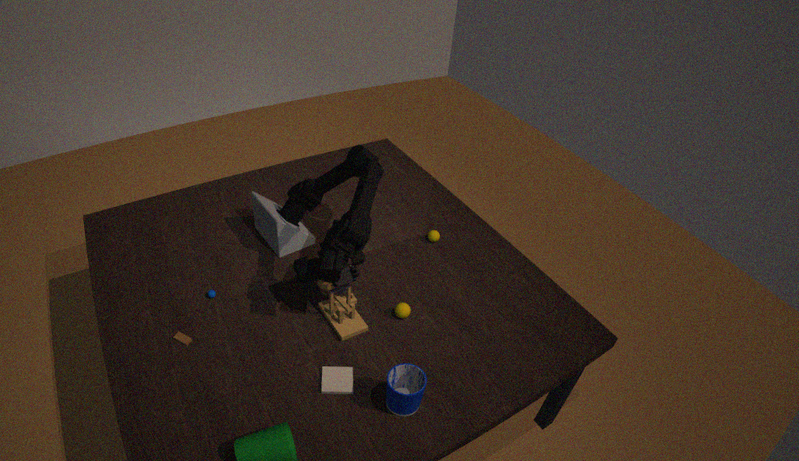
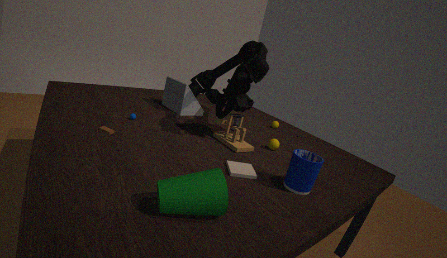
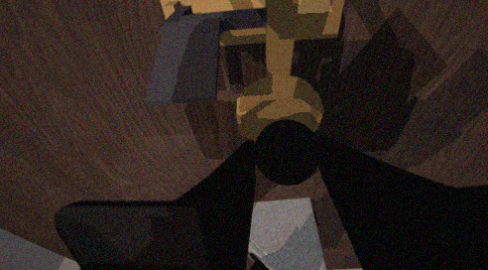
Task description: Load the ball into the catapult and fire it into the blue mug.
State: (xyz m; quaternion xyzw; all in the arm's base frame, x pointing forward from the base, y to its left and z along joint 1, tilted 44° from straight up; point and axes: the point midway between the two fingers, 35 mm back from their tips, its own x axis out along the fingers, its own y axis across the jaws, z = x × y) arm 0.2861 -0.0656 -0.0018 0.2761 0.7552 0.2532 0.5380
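My gripper is shut on a dark ball, which shows black between the fingertips in the wrist view. It is just above and behind the cup end of the catapult's arm. The wooden catapult stands on the table, its base end towards the camera side. Its round cup is just beyond the ball in the wrist view, partly covered by it. The blue mug stands upright near the table's front right edge. The gap between ball and cup cannot be judged exactly.
A pale tile lies between catapult and mug. Yellow balls lie right of the catapult. A green cup lies on its side in front. A grey angled block, blue ball and orange block are left.
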